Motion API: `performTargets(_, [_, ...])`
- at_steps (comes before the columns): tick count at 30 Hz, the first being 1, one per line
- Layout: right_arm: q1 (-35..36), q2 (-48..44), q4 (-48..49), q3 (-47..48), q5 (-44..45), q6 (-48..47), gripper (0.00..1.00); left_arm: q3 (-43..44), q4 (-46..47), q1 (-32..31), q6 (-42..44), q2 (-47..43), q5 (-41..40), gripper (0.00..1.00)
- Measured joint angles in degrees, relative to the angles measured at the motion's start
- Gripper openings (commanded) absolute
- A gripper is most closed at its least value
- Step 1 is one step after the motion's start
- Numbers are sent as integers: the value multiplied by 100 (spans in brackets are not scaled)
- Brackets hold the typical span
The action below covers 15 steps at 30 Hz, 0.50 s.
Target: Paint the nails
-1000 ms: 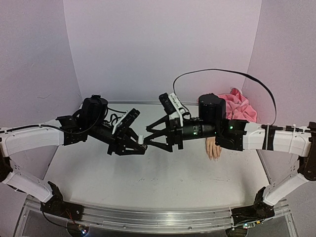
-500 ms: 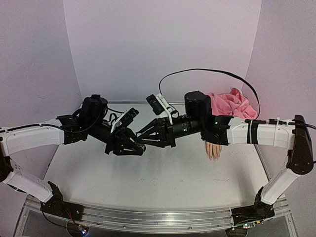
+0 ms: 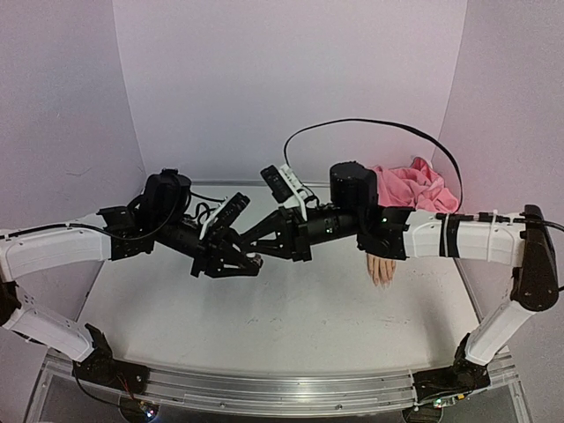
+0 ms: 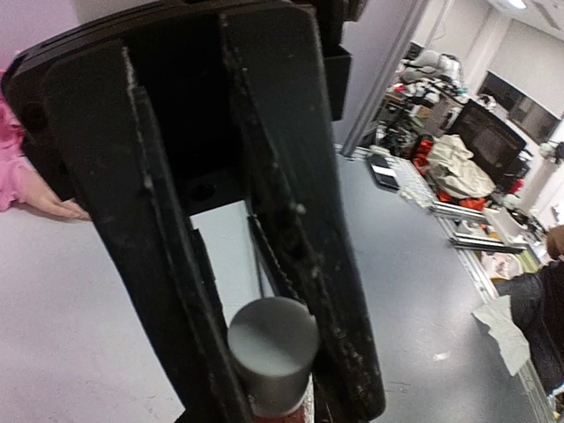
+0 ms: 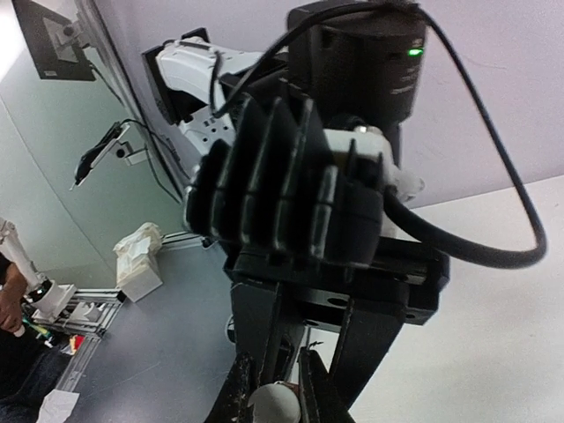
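Working above the middle of the table (image 3: pixel 291 326), with left pincer (image 3: pixel 248 263) and right pincer (image 3: pixel 260 252) tip to tip. Leaves the mannequin hand (image 3: pixel 381 264) lying at the right, well apart, partly under the right arm. Clamps the polish bottle (image 4: pixel 284 410) in the left, pinches its white cap (image 5: pixel 273 404) tight in the right. Looks like uncapping. Calls next for twisting, drawing the brush free, then reaching right to the nails (image 3: pixel 384 282), which point toward the near edge.

No text, label, brand, number or sign can be read anywhere in these three views.
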Motion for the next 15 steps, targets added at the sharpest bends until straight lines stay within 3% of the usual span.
performTargets(4, [37, -179, -131, -155, 1263, -160, 0, -24, -72, -31, 81, -160, -1405, 0])
performTargets(9, [822, -227, -682, -31, 4894, -240, 0, -122, -46, -157, 507, -269, -3460, 0])
performTargets(12, [1384, 74, -1034, 448, 6752, -208, 0, -190, -28, -240, 763, -396, -4076, 0])
performTargets(14, [1510, 219, -1049, 625, 7211, -164, 0, -221, -26, -251, 872, -481, -4317, 1])
performTargets(15, [1541, 256, -1025, 654, 7333, -144, 0, -221, -24, -256, 909, -487, -4385, 8])
